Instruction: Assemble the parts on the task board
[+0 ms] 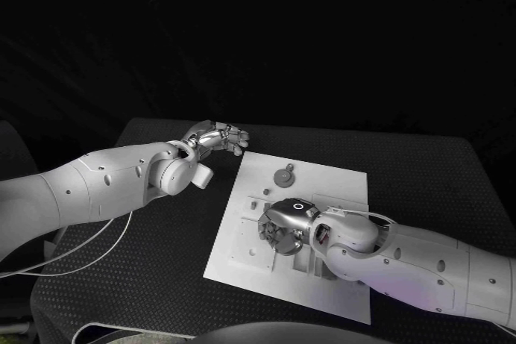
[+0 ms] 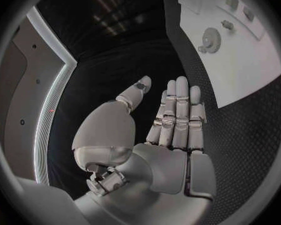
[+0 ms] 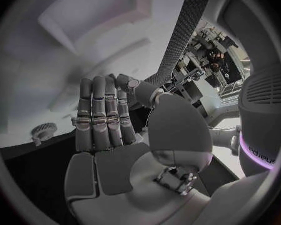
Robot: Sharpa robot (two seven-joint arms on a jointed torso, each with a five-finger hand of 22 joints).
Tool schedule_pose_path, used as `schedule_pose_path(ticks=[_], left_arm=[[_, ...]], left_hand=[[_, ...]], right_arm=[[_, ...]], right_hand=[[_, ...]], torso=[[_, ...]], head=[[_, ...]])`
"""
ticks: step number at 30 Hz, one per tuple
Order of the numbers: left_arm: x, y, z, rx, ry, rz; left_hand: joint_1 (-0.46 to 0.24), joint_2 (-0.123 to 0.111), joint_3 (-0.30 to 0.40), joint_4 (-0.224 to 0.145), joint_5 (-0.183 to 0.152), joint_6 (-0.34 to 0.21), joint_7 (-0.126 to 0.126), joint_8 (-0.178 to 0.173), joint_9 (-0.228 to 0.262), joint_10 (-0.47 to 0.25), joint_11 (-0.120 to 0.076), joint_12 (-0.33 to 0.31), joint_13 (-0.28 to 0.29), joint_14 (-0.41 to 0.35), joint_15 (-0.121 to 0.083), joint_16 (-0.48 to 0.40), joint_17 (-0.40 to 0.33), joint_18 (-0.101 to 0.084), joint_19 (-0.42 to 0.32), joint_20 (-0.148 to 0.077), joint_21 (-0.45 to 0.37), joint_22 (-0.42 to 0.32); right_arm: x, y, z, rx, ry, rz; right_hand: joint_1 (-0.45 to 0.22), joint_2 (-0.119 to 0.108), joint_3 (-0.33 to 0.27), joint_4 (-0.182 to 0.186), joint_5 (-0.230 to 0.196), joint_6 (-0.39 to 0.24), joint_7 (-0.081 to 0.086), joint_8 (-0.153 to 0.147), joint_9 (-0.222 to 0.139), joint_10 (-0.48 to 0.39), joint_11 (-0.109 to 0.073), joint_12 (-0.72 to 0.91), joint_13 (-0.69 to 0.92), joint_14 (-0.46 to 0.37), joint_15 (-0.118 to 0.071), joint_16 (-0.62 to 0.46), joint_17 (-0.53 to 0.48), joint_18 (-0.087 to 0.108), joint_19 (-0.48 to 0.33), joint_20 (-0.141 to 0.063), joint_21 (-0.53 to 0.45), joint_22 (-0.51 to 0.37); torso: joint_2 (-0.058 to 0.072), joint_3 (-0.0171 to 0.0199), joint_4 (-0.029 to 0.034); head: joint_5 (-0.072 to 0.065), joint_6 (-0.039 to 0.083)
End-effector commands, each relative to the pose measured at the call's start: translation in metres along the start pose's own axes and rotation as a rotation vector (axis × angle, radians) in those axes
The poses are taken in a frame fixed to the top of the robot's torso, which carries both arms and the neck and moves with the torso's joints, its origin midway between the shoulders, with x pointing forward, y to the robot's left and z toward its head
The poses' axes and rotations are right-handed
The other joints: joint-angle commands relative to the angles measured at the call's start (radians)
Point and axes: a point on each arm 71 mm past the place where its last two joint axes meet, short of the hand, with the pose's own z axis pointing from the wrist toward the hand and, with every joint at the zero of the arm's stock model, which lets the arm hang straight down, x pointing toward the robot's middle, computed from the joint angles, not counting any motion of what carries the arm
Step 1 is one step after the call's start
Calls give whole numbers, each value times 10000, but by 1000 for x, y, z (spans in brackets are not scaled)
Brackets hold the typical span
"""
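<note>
The head view is showing the whole white board (image 1: 323,210) lying flat on the black table (image 1: 430,172), with a round toothed gear (image 1: 284,177) near its far edge. The left wrist view is showing that gear (image 2: 210,37) small and far off, ridged and pale. The left hand (image 1: 218,138) is hovering off the board's far corner, fingers partly bent and close together, holding nothing. The right hand (image 1: 285,224) is hanging over the board's middle, fingers curled in toward the thumb, gripping nothing.
</note>
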Motion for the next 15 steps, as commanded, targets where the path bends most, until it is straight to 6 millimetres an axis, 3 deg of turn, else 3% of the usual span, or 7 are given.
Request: schedule_pose_path(ticks=[1, 15], left_arm=[[3, -2, 1, 64, 135, -106], [0, -1, -1, 12, 110, -102]], left_hand=[[-46, -83, -56, 20, 27, -97, 3, -3, -17, -85, 18, 33, 3, 42, -1, -69, 11, 27, 74, -27, -33, 12], [-56, -97, -62, 22, 5, -108, 8, -4, -19, -89, 20, 32, 2, 40, 1, -87, 27, 24, 74, -25, -47, 19]], right_arm=[[7, -1, 1, 108, 531, -354], [8, -9, -3, 425, 388, -434]], right_hand=[[-64, 50, -76, -6, 37, 53, 41, 24, 6, 27, 22, -70, 9, 87, -9, -58, 10, 206, 46, 2, -43, 11], [-84, 67, -98, 3, 88, -39, 79, -33, 16, -75, 68, -145, 39, 13, 33, -161, 11, 207, -45, 41, -117, 19]], torso=[[0, -5, -1], [-1, 4, -5]], head=[[-12, 2], [-47, 16]])
